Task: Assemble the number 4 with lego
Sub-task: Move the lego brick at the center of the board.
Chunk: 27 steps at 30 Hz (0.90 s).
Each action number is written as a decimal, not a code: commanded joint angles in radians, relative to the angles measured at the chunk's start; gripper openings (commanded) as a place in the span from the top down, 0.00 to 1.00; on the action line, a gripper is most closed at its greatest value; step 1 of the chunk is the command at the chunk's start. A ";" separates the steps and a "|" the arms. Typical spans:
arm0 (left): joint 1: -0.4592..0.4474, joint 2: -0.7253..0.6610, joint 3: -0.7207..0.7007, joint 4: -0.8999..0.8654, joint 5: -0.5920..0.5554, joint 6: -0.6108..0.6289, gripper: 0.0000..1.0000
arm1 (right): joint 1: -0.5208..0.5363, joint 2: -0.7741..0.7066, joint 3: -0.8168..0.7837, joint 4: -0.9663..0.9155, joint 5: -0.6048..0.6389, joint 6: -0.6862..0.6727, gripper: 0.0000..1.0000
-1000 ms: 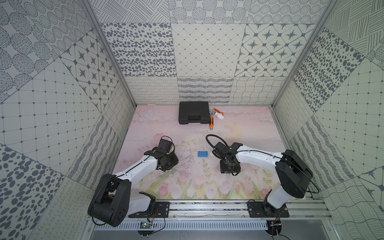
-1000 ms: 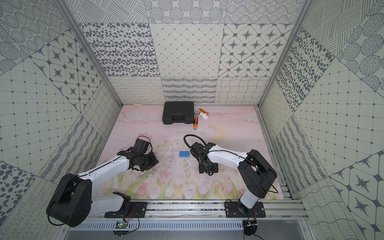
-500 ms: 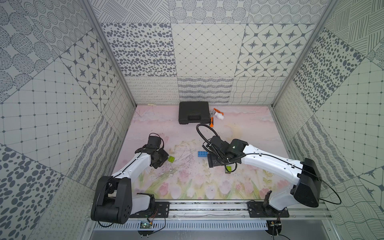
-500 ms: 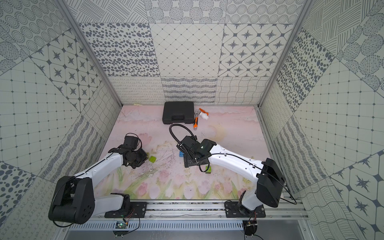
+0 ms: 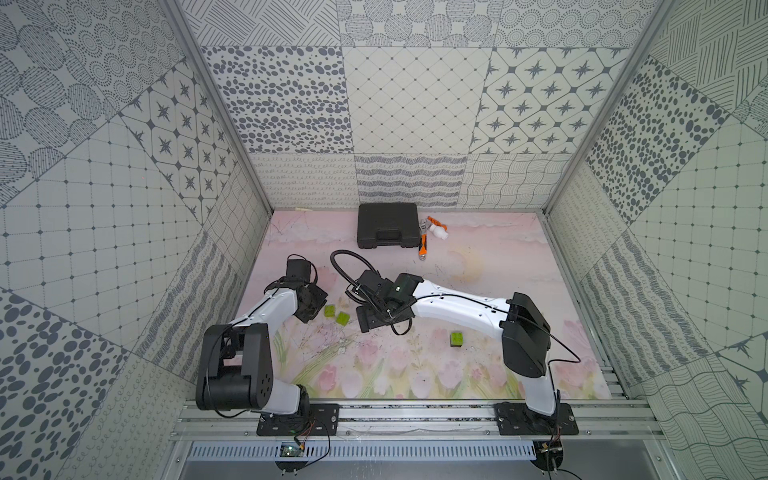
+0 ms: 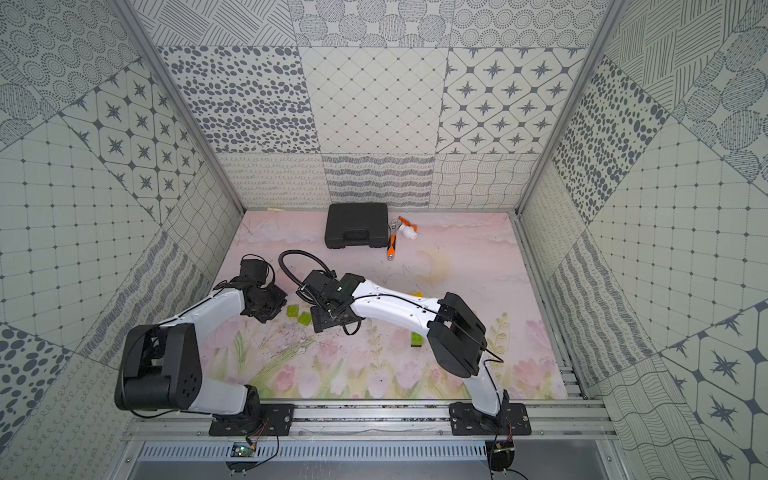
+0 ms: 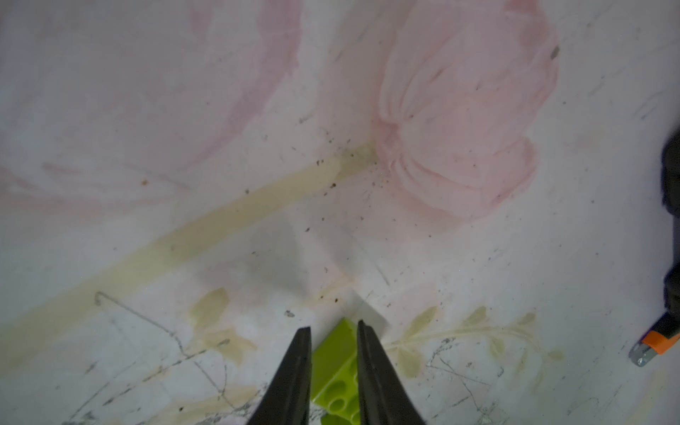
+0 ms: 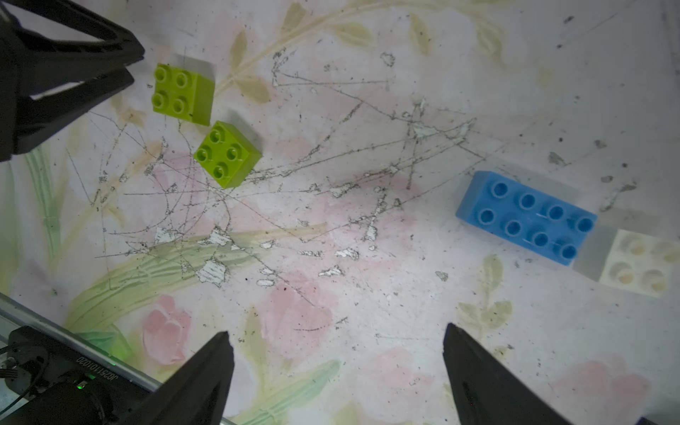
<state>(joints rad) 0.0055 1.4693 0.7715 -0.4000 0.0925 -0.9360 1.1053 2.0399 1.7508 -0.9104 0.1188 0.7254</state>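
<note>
The lego lie loose, and the number 4 is not in view. Two lime green bricks (image 5: 329, 310) (image 5: 343, 318) sit side by side between the arms, clear in the right wrist view (image 8: 182, 94) (image 8: 226, 154). My left gripper (image 7: 333, 325) holds nothing; its jaws stand a narrow gap apart, and the first green brick (image 7: 336, 368) shows through the gap. My right gripper (image 8: 336, 338) is open wide and empty above the mat. A blue brick (image 8: 526, 217) and a white brick (image 8: 640, 263) lie beyond it. A third green brick (image 5: 456, 338) lies under the right arm.
A black case (image 5: 387, 225) stands at the back wall with an orange-handled tool (image 5: 424, 245) and a white fitting (image 5: 439, 232) beside it. A yellow brick (image 6: 417, 294) peeks out behind the right forearm. The enclosure walls stand close on the left.
My right arm has swung left toward the left gripper and its jaws have opened wide. The left gripper has drawn back slightly, uncovering the two green bricks. The blue brick is now hidden in the top views.
</note>
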 commanded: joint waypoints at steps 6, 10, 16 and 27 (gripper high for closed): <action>-0.018 0.070 -0.112 0.129 0.097 -0.040 0.79 | 0.004 0.083 0.107 -0.034 -0.016 0.035 0.07; -0.061 0.099 -0.156 0.199 0.146 -0.037 0.81 | 0.002 0.095 0.105 -0.027 -0.026 0.043 0.07; -0.129 0.054 -0.225 0.172 0.165 -0.080 0.85 | 0.002 0.105 0.105 -0.030 -0.028 0.059 0.08; -0.183 -0.160 -0.344 0.057 0.175 -0.152 0.86 | 0.010 0.129 0.121 -0.036 -0.045 0.059 0.08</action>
<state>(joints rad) -0.1535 1.3647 0.4858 -0.0383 0.2665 -1.0321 1.1069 2.1586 1.8442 -0.9474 0.0834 0.7776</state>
